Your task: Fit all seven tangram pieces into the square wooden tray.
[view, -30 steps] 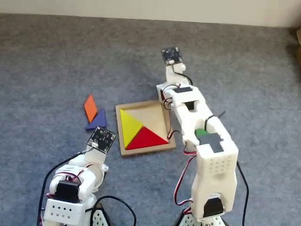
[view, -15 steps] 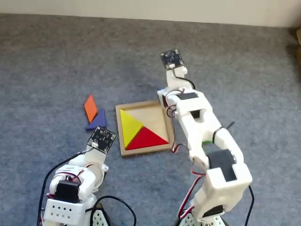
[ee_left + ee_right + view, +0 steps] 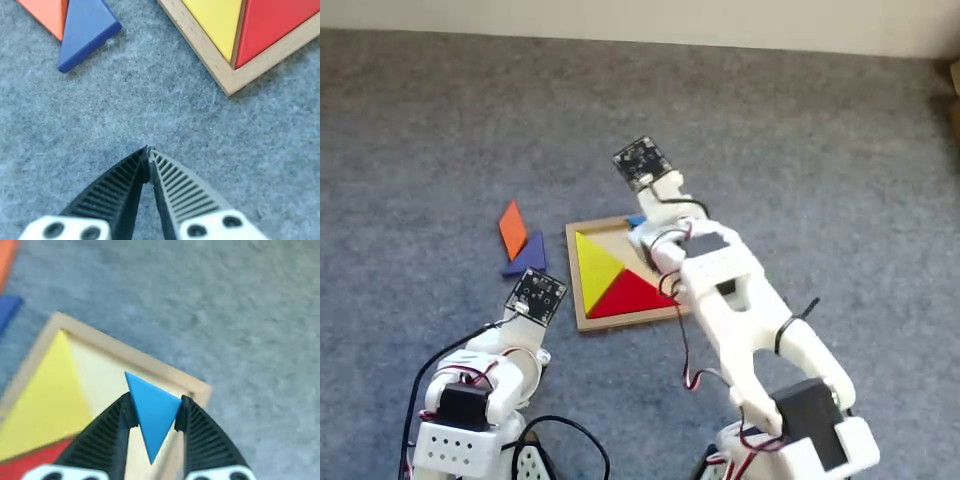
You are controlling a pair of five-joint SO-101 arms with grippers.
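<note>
Blue triangle pinched in right gripper, arm stretched over tray far corner. Left gripper pressed together, arm folded, above carpet.

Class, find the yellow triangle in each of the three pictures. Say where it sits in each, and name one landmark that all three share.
High view: yellow triangle fills the left part of the tray, against the red triangle.
Left wrist view: yellow triangle in the tray corner, beyond the shut left gripper.
Right wrist view: yellow triangle in the tray, beside the blue triangle held by the right gripper.
Shared landmark: the tray's wooden rim.
</note>
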